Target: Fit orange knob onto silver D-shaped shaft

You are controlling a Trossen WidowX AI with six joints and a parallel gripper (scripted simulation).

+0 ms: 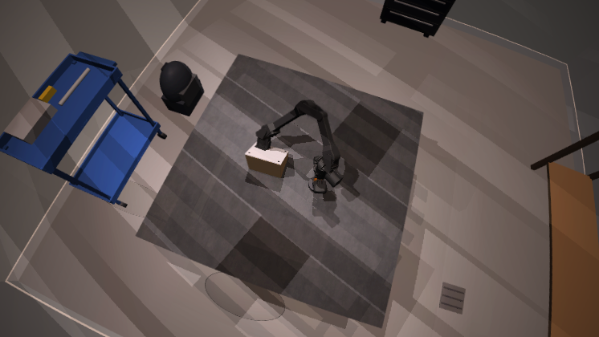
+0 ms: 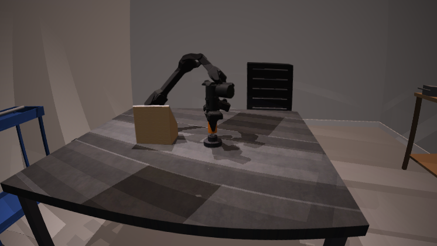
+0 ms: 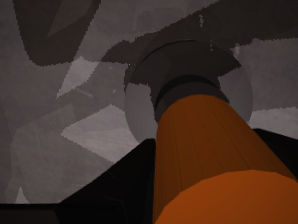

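The orange knob (image 1: 315, 179) (image 2: 210, 127) (image 3: 210, 150) is upright between the fingers of my gripper (image 2: 212, 129) (image 3: 201, 143), which is shut on it. The knob is over the dark round pedestal (image 1: 311, 187) (image 2: 212, 143) (image 3: 136, 112), a little above its raised collar. A short bit of the silver shaft (image 2: 212, 134) shows between knob and collar in the exterior view. In the wrist view the knob covers the shaft. The hole under the knob and both flat sides are hidden, so their alignment cannot be told.
A tan box (image 1: 263, 164) (image 2: 153, 125) with a white top stands left of the pedestal, and the arm's base is mounted on it. The dark table top (image 1: 268, 246) (image 2: 259, 183) surrounds both. A blue cart (image 1: 117, 155) is beyond the table's left edge.
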